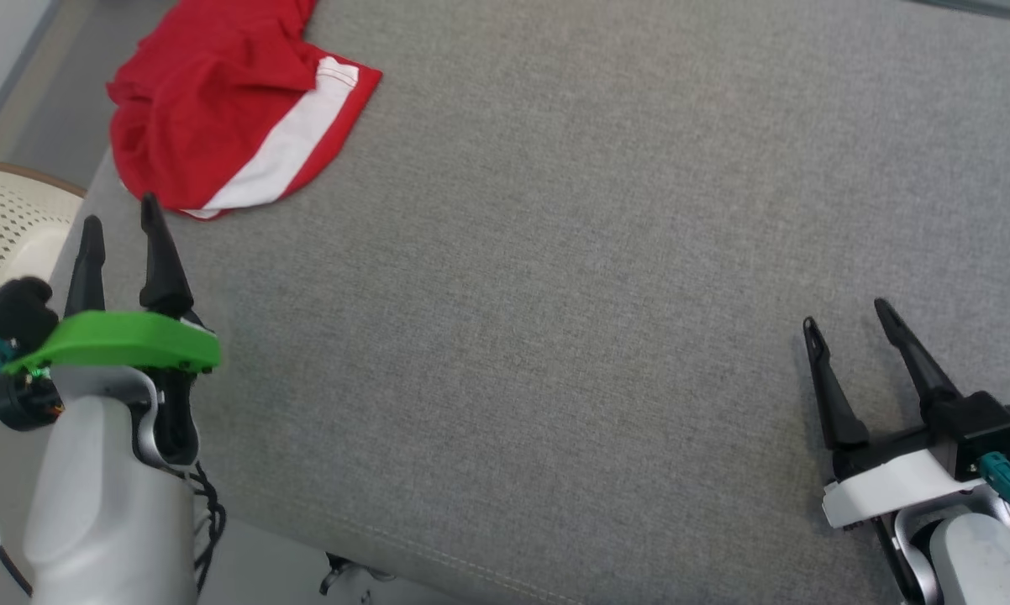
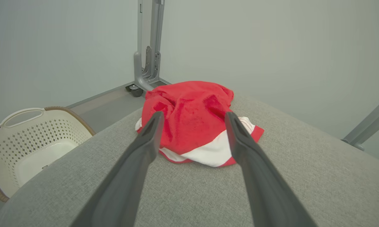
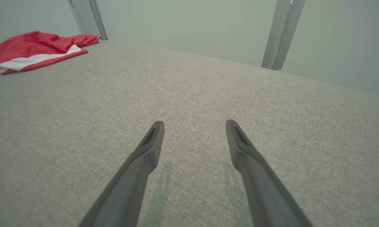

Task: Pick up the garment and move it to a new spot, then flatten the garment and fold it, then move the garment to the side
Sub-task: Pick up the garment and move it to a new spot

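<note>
Currently the crumpled red garment (image 1: 219,109) lies upper left on the grey tabletop (image 1: 555,294); the left end effector (image 1: 120,210) just below it and the right end effector (image 1: 844,313), lower right, stand wide, empty.

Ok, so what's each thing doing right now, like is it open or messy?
Red garment with white band: crumpled in a heap, unfolded, on the grey fabric table.
Left gripper: open, empty, short of the garment.
Right gripper: open, empty.
Cream perforated plastic basket: upright, nothing seen inside.

Bright, even diffuse light, soft faint shadows, no glare, sharp focus, wide-angle edge distortion
</note>
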